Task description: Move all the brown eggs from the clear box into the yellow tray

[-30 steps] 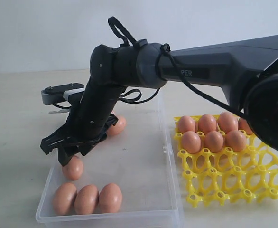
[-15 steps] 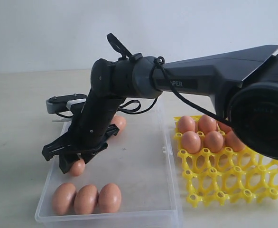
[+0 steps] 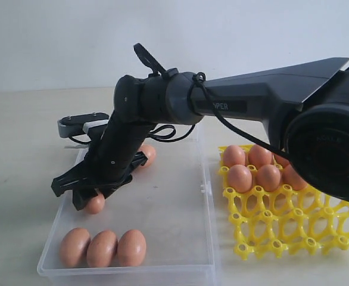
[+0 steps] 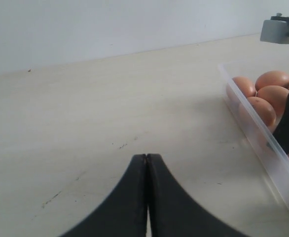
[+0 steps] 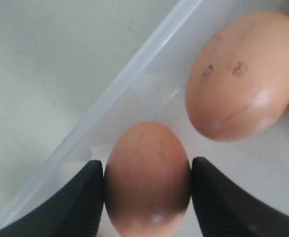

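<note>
My right gripper reaches across into the clear box near its left wall, and its fingers press both sides of a brown egg. The right wrist view shows that egg filling the gap of the gripper, with another egg beside it. Three eggs lie in a row at the box's front, and one more shows behind the arm. The yellow tray on the right holds several eggs in its far cells. My left gripper is shut and empty above the bare table.
The right arm's long dark link spans the tray and the box. In the left wrist view the box wall stands off to one side with eggs behind it. A grey camera block juts from the right wrist.
The right gripper came down around the egg by the left wall. The box and its three front eggs slid a little to the left.
</note>
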`<state>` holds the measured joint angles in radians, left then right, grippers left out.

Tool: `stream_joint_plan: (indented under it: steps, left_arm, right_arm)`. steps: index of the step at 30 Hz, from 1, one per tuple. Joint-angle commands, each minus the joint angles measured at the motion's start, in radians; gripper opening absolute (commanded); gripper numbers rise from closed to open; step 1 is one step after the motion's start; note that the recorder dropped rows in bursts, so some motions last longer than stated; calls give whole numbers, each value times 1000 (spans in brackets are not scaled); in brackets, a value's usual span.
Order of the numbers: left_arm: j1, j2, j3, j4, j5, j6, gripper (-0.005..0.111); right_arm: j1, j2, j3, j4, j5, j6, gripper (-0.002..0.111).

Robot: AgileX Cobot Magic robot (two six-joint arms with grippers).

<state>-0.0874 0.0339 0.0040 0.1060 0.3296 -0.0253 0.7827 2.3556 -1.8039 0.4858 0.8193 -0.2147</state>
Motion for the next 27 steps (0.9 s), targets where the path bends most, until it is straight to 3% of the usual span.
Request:
stream_joint_plan:
  steps: [1,27]
  left_arm:
    - [-3,1,-4,-1,-14,-4,0]
    - [-3,1,-4,-1,-14,-4,0]
  right_arm:
    - [0,-3,-9,-10,74,-4,52]
    - [-16,-113,-5,-133,288,65,52]
